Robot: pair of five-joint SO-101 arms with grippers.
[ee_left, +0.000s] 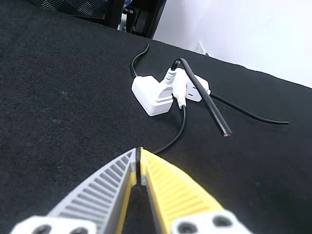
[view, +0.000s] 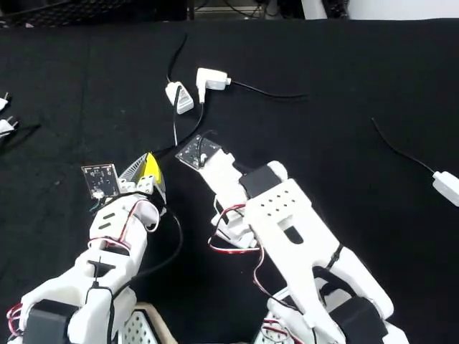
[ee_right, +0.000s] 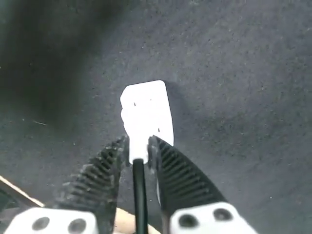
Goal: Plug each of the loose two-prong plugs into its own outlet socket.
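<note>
The right gripper (ee_right: pixel 139 144) has its black fingers pinched tight on the neck of a white plug (ee_right: pixel 146 109). The plug is at a flat, round-cornered outlet socket just past the tips, and its black cord (ee_right: pixel 139 195) trails back between them. The left gripper (ee_left: pixel 138 163) is closed on a thin black cable (ee_left: pixel 184 119). A white socket block (ee_left: pixel 151 95) lies well ahead of it, among crossed cords
</note>
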